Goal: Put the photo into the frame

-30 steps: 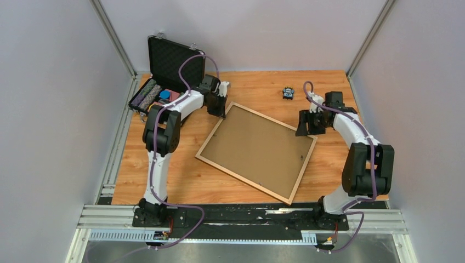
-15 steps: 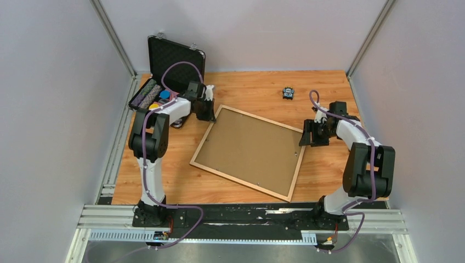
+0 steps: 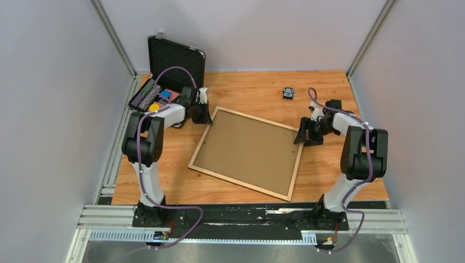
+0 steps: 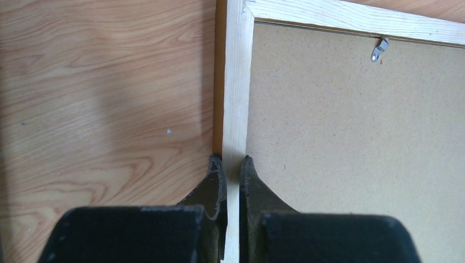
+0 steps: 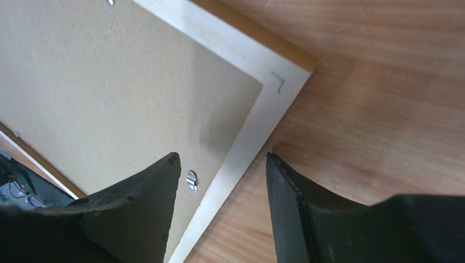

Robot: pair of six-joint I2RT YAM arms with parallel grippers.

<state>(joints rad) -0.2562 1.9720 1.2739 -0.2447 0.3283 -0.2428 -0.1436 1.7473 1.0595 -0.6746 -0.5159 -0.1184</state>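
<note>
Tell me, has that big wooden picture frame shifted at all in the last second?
Yes. The frame has slid left, its far corner nearer the open black case, and turned squarer to the table.

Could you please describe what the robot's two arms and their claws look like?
The left arm and right arm have white links with bulky black joints, each trailed by a looping purple cable. The left claw and right claw have two matte black, tapering, curved fingers.
</note>
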